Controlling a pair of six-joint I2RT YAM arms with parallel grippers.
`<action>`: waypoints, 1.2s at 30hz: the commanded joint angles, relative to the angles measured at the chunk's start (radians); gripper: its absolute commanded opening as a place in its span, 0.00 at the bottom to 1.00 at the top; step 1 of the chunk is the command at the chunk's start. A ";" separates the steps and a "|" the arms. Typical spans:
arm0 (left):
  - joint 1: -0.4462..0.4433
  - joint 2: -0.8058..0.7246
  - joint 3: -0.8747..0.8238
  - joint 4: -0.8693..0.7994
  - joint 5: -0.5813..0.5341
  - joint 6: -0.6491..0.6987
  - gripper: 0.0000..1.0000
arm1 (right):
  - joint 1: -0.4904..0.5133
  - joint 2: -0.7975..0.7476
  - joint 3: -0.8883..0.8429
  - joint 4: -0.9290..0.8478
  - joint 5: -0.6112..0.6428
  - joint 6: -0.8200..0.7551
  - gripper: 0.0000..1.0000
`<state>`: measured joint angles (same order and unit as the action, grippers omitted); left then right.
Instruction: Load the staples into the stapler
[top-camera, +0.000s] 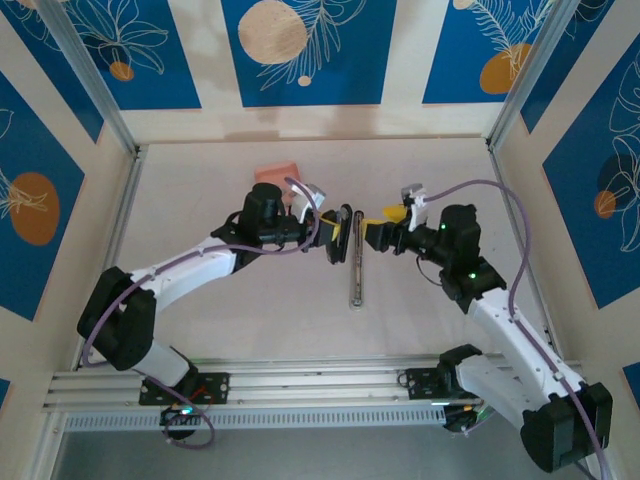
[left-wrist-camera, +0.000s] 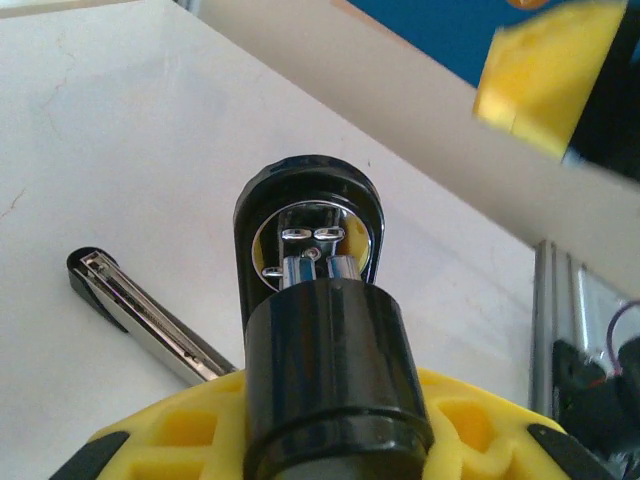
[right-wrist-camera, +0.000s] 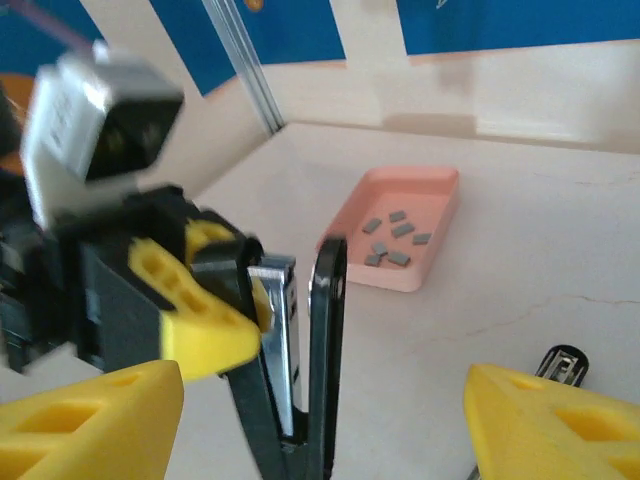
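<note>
Table: pale beige top, walled by blue leaf-print panels.
Left gripper: clamped tight on the stapler, gripping its raised black arm.
Right gripper: jaws wide apart, holding nothing, just beside the stapler.
Stapler: above mid-table between both grippers; one arm lifted, silver rail also off the table.
Tray: pink, beyond the left gripper, near the far wall.
Staples: loose grey strips inside the tray.

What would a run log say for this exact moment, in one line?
left gripper: shut on stapler, hinged open | right gripper: open beside it | staples: loose in pink tray
</note>
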<state>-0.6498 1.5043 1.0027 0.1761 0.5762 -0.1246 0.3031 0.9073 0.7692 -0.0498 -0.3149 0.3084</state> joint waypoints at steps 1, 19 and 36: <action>0.004 -0.077 0.004 -0.012 0.132 0.241 0.05 | -0.001 0.067 0.104 -0.219 -0.147 0.072 0.71; 0.002 -0.144 -0.049 -0.040 0.139 0.396 0.04 | 0.068 0.257 0.214 -0.319 -0.240 0.083 0.64; 0.001 -0.178 -0.050 -0.027 0.159 0.381 0.04 | 0.046 0.325 0.204 -0.336 -0.200 0.145 0.30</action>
<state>-0.6498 1.3884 0.9298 0.0807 0.6724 0.2424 0.3664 1.2156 0.9615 -0.3527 -0.5583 0.4343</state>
